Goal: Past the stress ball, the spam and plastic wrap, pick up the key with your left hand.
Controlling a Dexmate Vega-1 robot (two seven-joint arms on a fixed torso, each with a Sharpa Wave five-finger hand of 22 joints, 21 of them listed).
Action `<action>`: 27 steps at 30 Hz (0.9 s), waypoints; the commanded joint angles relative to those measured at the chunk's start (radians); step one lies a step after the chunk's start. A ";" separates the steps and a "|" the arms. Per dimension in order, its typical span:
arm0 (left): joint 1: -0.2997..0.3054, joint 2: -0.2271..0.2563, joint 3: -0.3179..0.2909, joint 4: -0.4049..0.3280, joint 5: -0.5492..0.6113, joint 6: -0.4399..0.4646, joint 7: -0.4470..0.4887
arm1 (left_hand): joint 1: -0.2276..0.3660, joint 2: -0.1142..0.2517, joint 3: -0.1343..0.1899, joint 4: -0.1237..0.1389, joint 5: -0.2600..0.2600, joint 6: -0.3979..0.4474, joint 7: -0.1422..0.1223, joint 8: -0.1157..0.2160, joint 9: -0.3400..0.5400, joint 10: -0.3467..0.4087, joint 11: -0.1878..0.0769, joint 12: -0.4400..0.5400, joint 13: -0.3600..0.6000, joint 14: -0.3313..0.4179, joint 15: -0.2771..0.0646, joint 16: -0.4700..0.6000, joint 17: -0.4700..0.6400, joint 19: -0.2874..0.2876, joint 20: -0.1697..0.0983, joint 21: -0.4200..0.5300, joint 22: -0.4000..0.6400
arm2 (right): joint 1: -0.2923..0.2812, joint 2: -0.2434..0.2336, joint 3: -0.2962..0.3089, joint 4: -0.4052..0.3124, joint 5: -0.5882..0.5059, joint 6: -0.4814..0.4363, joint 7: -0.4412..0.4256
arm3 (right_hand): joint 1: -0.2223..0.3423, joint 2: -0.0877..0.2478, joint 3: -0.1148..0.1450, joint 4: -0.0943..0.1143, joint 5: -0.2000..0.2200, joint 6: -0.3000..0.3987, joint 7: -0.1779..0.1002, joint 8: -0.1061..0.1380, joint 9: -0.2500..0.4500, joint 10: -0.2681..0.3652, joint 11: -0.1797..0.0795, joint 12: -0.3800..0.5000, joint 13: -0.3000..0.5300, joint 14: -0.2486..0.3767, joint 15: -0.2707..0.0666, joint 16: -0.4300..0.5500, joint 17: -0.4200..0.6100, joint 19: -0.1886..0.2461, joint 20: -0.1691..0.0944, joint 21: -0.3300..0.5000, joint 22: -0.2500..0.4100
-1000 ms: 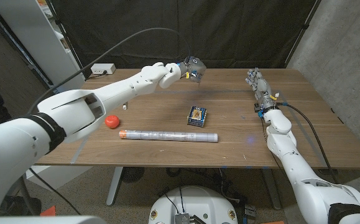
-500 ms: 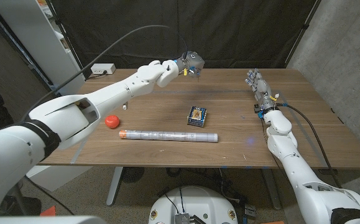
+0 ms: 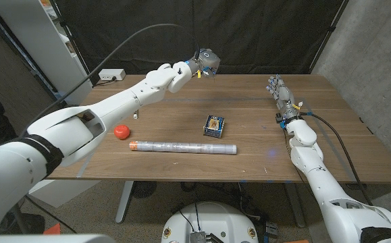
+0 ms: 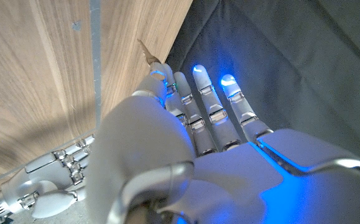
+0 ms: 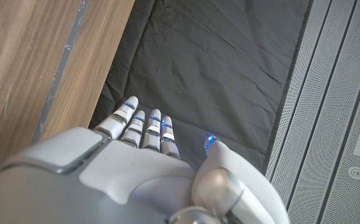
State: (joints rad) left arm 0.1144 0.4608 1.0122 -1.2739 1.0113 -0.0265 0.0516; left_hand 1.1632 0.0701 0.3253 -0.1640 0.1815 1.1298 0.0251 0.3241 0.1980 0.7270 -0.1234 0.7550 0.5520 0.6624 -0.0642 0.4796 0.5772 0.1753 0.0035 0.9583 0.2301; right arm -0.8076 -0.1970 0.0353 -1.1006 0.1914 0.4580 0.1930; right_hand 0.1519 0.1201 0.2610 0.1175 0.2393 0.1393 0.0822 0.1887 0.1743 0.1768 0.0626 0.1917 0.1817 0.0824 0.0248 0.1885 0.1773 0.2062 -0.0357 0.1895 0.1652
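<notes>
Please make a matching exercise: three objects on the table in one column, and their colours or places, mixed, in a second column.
Things:
1. stress ball
2. spam can
3. plastic wrap roll

Descriptions:
A. long tube lying nearest the front edge
B. red, on the robot's left side
C. small blue tin near the table's middle

Pairs: 1-B, 2-C, 3-A

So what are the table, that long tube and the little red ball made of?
Table: looks like wood or wood veneer, matte brown with visible grain lines. Tube: probably clear, glossy plastic, with an orange end; its contents are too small to tell. Ball: smooth, matte, orange-red, possibly foam or rubber.
</notes>
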 commanded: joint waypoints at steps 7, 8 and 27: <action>0.033 0.007 -0.046 -0.031 0.013 0.056 0.083 | 0.044 0.031 0.011 0.003 0.007 0.024 -0.010 0.088 0.113 0.036 -0.020 0.004 0.050 0.011 -0.156 -0.007 0.007 -0.007 0.000 0.013 0.004 | 0.008 -0.004 -0.006 -0.002 -0.009 -0.008 -0.009 | -0.004 -0.004 0.002 -0.006 0.005 0.005 0.003 0.001 0.006 0.010 0.000 0.000 0.003 0.006 0.001 -0.002 0.001 0.008 -0.031 0.002 0.005; 0.037 0.007 -0.049 -0.032 0.013 0.061 0.096 | 0.044 0.031 0.011 0.003 0.007 0.025 -0.010 0.089 0.113 0.037 -0.021 0.004 0.050 0.012 -0.156 -0.007 0.007 -0.007 0.000 0.014 0.004 | 0.007 -0.004 -0.006 -0.003 -0.011 -0.009 -0.011 | -0.005 -0.004 0.002 -0.006 0.005 0.005 0.003 0.001 0.006 0.010 0.001 0.000 0.003 0.006 0.001 -0.002 0.001 0.008 -0.031 0.002 0.005; 0.072 0.025 -0.073 -0.078 0.041 0.114 0.196 | 0.044 0.034 0.015 0.005 0.006 0.009 -0.007 0.091 0.124 0.026 -0.026 -0.003 0.057 0.008 -0.154 -0.010 0.015 -0.014 0.004 0.028 0.003 | -0.008 -0.008 -0.008 -0.028 -0.022 -0.025 -0.031 | -0.005 -0.005 0.002 -0.007 0.006 0.006 0.002 0.000 0.006 0.009 -0.001 -0.001 0.003 0.005 0.002 -0.003 0.001 0.008 -0.031 0.002 0.004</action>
State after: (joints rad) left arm 0.1657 0.4759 0.9540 -1.3255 1.0315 0.0584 0.1809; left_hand 1.1632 0.0700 0.3325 -0.1628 0.1870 1.1299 0.0251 0.3244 0.1980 0.7304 -0.1200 0.7489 0.5525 0.6691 -0.0644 0.4717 0.5866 0.1653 0.0073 0.9807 0.2301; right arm -0.8068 -0.2017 0.0288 -1.1153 0.1785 0.4421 0.1754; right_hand 0.1519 0.1201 0.2610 0.1175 0.2393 0.1393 0.0823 0.1887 0.1743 0.1768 0.0626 0.1917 0.1817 0.0823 0.0249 0.1885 0.1773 0.2062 -0.0356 0.1895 0.1652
